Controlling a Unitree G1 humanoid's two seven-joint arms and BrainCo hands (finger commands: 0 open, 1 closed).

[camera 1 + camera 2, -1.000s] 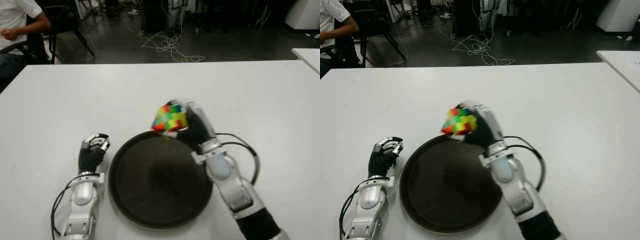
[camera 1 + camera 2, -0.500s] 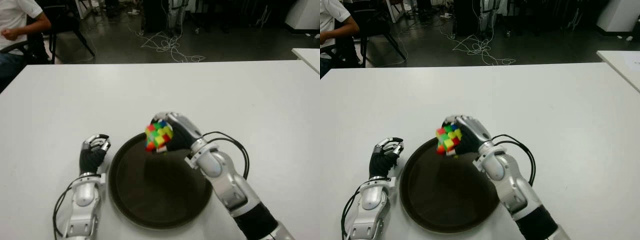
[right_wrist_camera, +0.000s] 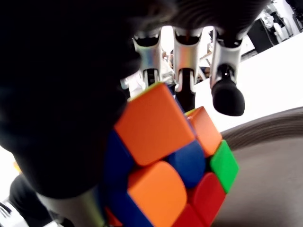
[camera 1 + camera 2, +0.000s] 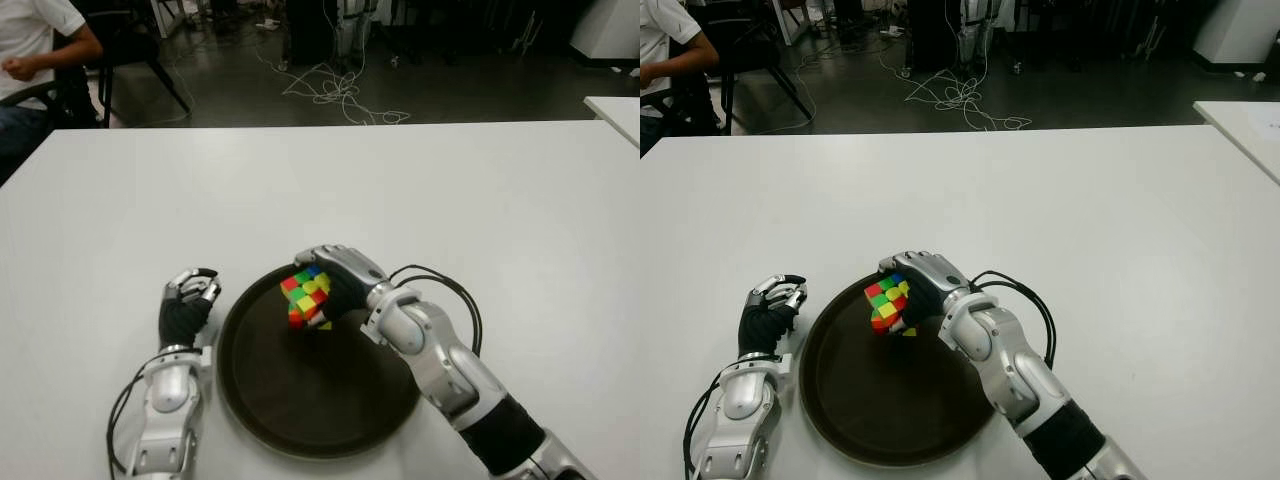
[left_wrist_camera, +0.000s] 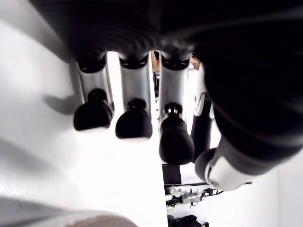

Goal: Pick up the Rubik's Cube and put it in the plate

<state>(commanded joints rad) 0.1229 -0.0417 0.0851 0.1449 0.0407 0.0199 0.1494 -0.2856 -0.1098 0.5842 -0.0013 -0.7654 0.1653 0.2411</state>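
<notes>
My right hand [image 4: 335,285] is curled around the Rubik's Cube [image 4: 306,297], a multicoloured cube held tilted over the far part of the dark round plate [image 4: 300,410]. Up close in the right wrist view, the cube [image 3: 165,175] shows orange, blue, red and green tiles, with the fingers [image 3: 226,97] wrapped over it and the plate's rim [image 3: 265,125] behind. Whether the cube touches the plate's floor is unclear. My left hand [image 4: 187,297] shows left of the plate, fingers curled, holding nothing.
The white table [image 4: 480,190] spreads wide around the plate. A black cable [image 4: 450,300] loops off my right forearm. At the far left, beyond the table, a person [image 4: 30,40] sits on a chair. Cables lie on the floor behind.
My right hand has carried the cube leftward and down, from above the plate's far rim to low over the plate's inside. The left hand has not moved.
</notes>
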